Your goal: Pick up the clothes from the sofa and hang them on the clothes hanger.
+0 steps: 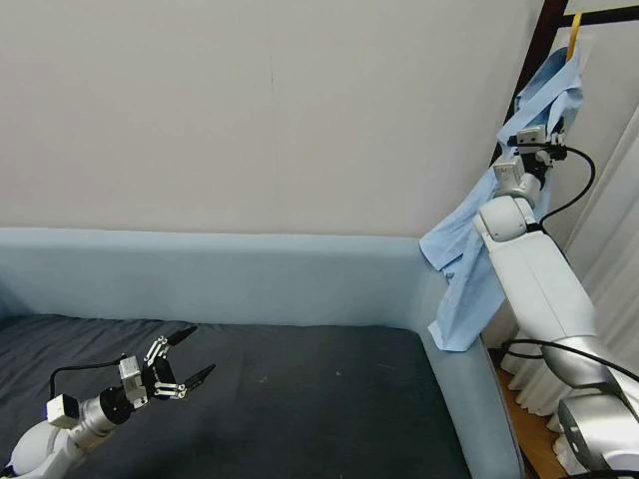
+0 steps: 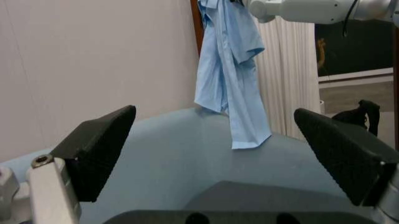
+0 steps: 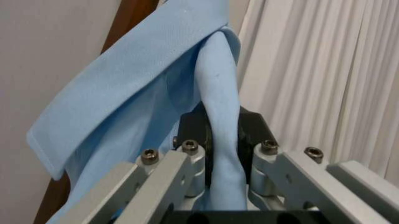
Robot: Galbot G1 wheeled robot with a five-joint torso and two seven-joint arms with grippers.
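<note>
A light blue shirt [image 1: 467, 261] hangs from high at the right, draped down past the sofa's armrest. My right gripper [image 1: 542, 132] is raised beside the dark wooden clothes stand [image 1: 532, 55] and is shut on a fold of the shirt [image 3: 219, 93], near the collar; the pinched cloth runs between the fingers [image 3: 163, 173]. The stand's brown pole [image 3: 130, 18] is just behind the collar. My left gripper [image 1: 198, 351] hovers low over the dark seat cushion [image 1: 319, 399] at the left, open and holding nothing. In the left wrist view the shirt [image 2: 227, 70] hangs far ahead of the open left gripper [image 2: 215, 116].
The sofa has a pale blue backrest [image 1: 220, 274] and armrest [image 1: 479, 399]. A white curtain [image 3: 318, 70] hangs at the right behind the stand. A plain wall rises behind the sofa. A yellow hanger hangs from the stand.
</note>
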